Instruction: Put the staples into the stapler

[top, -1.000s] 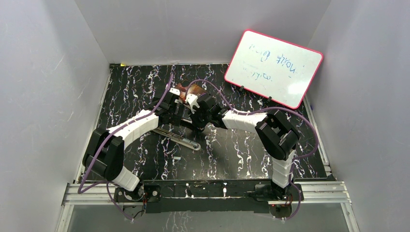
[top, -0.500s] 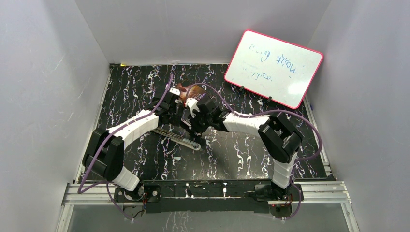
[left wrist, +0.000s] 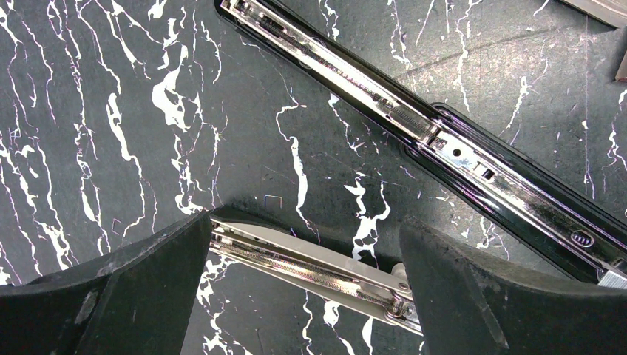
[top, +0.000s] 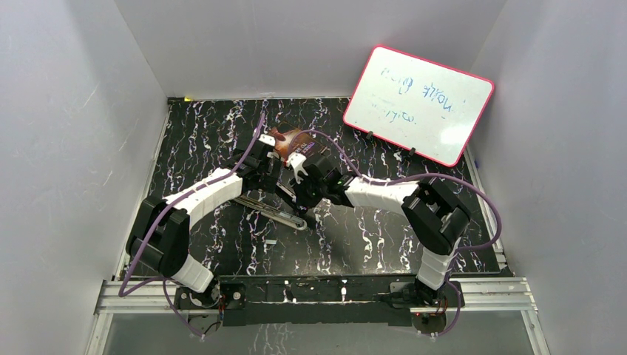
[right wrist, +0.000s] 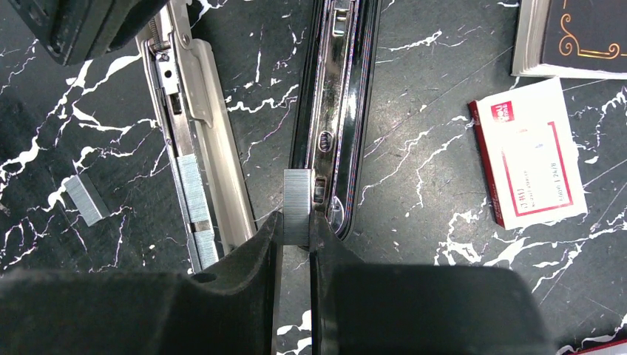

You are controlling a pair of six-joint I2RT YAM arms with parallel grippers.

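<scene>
Right arm's elbow has swung outward, carrying the right gripper [right wrist: 296, 225] closer over the open stapler [right wrist: 336, 111]; its claw is narrow, pinching a strip of the staples [right wrist: 298, 196] just beside the stapler's magazine channel [right wrist: 214, 148]. The left gripper [left wrist: 303, 244] stands wide above the stapler, holding nothing. Judged status: stapler open, strip picked; seating it and closing remain.

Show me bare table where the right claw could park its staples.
Bare: the near-right table between stapler and right arm base; also the far-left corner. Crowded: around the stapler, with a loose strip, box and book.
</scene>
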